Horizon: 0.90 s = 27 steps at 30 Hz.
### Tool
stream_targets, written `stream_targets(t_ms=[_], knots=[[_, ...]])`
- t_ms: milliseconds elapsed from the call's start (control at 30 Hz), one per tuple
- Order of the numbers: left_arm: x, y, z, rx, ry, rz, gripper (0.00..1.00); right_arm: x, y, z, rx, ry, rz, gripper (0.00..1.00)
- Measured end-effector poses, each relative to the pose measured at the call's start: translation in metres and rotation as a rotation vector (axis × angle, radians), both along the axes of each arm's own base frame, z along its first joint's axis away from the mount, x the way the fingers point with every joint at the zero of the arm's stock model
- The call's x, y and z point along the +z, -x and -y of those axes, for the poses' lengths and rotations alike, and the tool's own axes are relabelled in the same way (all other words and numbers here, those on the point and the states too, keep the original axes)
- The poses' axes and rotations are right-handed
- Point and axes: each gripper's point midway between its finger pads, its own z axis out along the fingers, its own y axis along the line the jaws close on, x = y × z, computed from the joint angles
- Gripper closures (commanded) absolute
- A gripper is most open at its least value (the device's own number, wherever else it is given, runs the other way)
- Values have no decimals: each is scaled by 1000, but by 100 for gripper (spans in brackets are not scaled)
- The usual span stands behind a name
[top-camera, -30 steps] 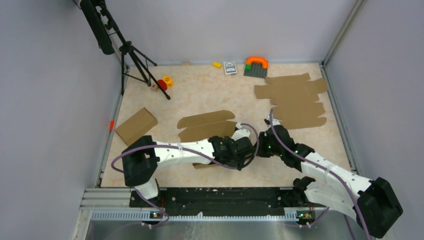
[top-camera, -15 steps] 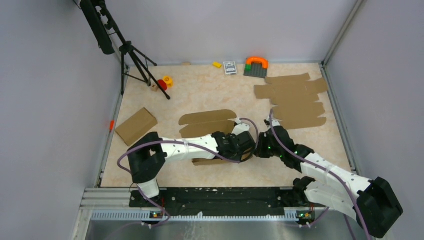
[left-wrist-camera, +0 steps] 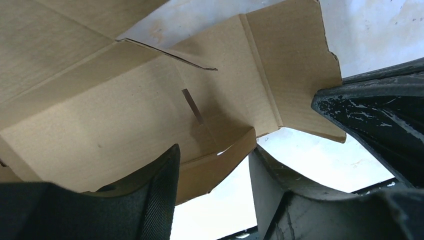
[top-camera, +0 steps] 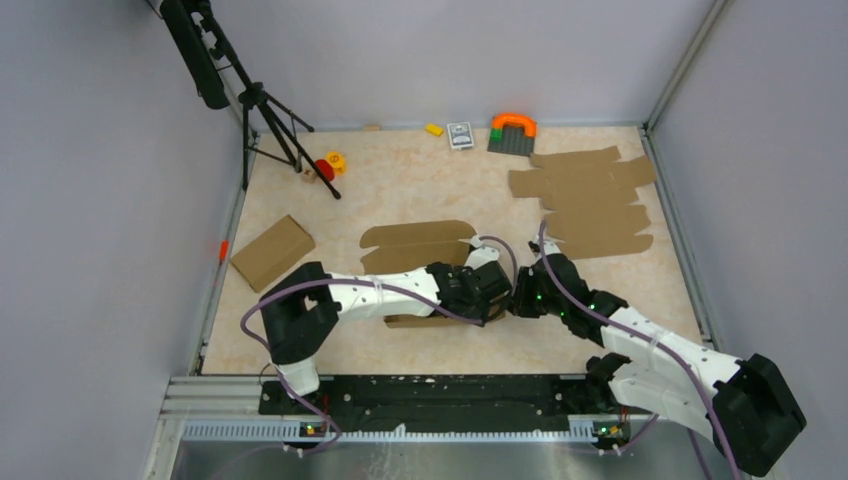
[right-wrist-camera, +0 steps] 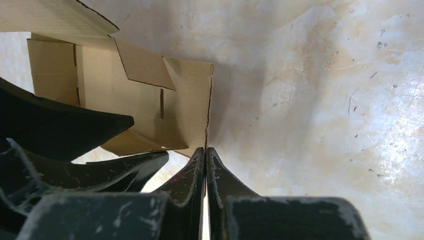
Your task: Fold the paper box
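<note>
The right claw (right-wrist-camera: 206,151) has its fingers pressed together, and its tips pinch the raised end edge of the plain brown die-cut cardboard paper box (right-wrist-camera: 150,110). The box lies half-erected at the middle of the pale marbled surface (top-camera: 420,180), just ahead of both arms. The left claw (left-wrist-camera: 212,155) has its fingers apart, straddling a short side flap (left-wrist-camera: 220,165) without visibly clamping it. Likely hazards: a closing grip placed off the crease may buckle or tear the flap. An unclamped flap may spring flat. The right claw pinches only the edge, so it may slip off the thin edge or slide the whole box along the smooth surface. The claws work close together and may collide. The pile of flat brown cardboard sheets (top-camera: 590,205) lies well apart at the far right and appears to pose little risk.
</note>
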Motion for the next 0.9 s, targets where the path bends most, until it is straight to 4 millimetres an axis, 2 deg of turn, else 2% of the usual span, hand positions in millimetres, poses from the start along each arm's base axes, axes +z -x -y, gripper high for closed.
stream_targets(t_ms=[167, 300, 467, 767, 900], knots=[[-8, 1, 2, -13, -14, -17, 58, 1, 0, -1, 1, -4, 0, 100], [-16, 0, 6, -18, -29, -26, 72, 0, 0, -1, -3, -8, -3, 100], [-18, -3, 8, -8, -34, -22, 85, -4, 3, 0, -3, -5, -15, 100], [-17, -12, -3, 51, -67, 10, 99, -3, 3, -2, -3, -22, -16, 100], [-14, -16, -6, 80, -79, 24, 100, -2, 2, -3, -3, -28, -11, 100]])
